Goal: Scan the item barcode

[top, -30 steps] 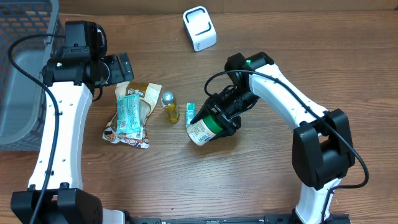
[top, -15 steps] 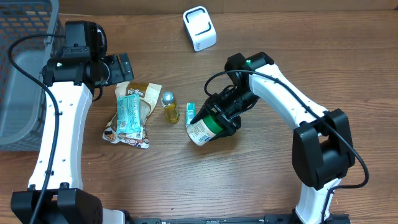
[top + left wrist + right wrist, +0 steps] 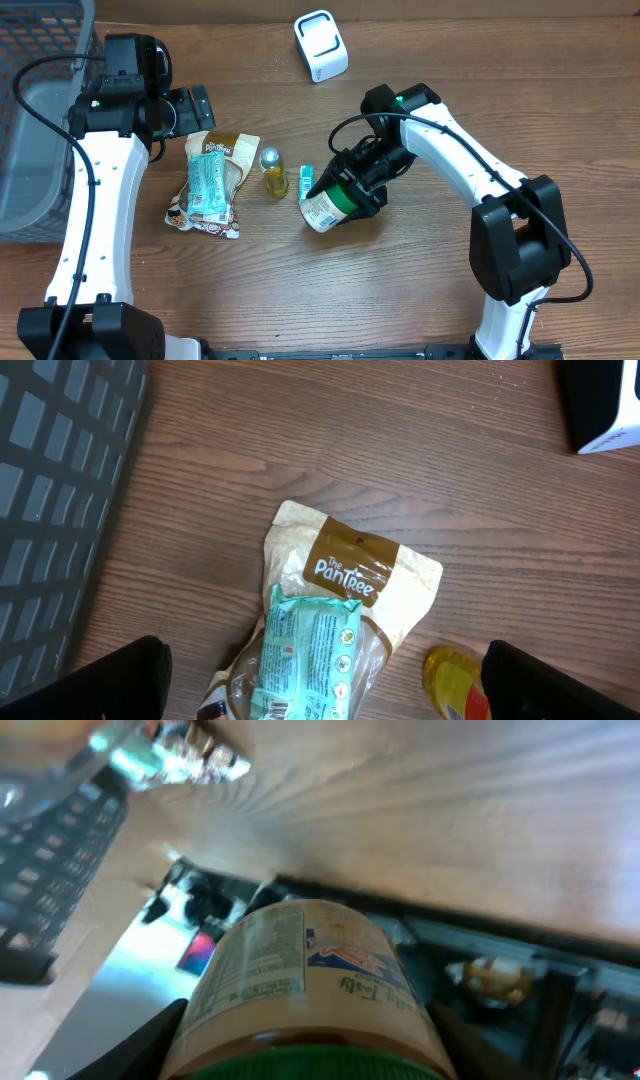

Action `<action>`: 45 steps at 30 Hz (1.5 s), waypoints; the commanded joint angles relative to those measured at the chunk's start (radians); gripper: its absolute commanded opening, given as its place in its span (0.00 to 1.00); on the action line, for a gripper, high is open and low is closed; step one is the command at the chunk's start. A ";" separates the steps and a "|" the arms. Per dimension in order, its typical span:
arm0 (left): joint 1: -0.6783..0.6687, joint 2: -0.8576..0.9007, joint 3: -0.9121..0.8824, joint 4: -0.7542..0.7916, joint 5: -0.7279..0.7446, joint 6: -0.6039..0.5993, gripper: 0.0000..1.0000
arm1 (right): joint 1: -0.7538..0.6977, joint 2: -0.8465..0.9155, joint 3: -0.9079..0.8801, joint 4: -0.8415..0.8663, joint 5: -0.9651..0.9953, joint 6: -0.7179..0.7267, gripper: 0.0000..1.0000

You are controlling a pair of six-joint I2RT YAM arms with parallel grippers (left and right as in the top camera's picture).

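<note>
— Wooden desk [image 3: 420,300], brown grain throughout. Moved at all in the last second?
— Only the right hand, just now. Gripping jar [image 3: 320,212] by its green-lidded end with right hand [image 3: 350,193], near desk centre. Holding left hand [image 3: 192,107] spread wide and empty at ten o'clock, above snack bags [image 3: 212,180].
— Meaning?
— Pause ending, probably. Not yet scanned: white scanner [image 3: 321,45] well apart, twelve o'clock from jar.

Open tabletop [image 3: 300,300] along near edge; pouches [image 3: 210,185], small bottle [image 3: 272,172], teal box [image 3: 306,180], jar [image 3: 325,208] crowd the middle, scanner [image 3: 321,45] far back, basket [image 3: 40,120] at left
</note>
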 commanded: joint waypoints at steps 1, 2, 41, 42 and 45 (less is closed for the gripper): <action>0.002 0.002 0.026 -0.001 0.005 -0.006 1.00 | 0.002 -0.003 0.021 0.033 0.195 0.000 0.20; 0.002 0.002 0.026 -0.001 0.005 -0.006 1.00 | 0.002 -0.003 0.021 0.045 0.269 0.000 0.20; 0.002 0.002 0.026 -0.001 0.005 -0.006 1.00 | -0.046 0.008 0.372 0.967 0.829 -0.602 0.04; 0.002 0.002 0.026 -0.001 0.005 -0.006 1.00 | -0.042 0.014 0.372 0.989 0.853 -0.607 0.04; 0.002 0.002 0.026 -0.001 0.005 -0.006 1.00 | -0.042 0.043 0.372 1.046 0.868 -0.607 0.04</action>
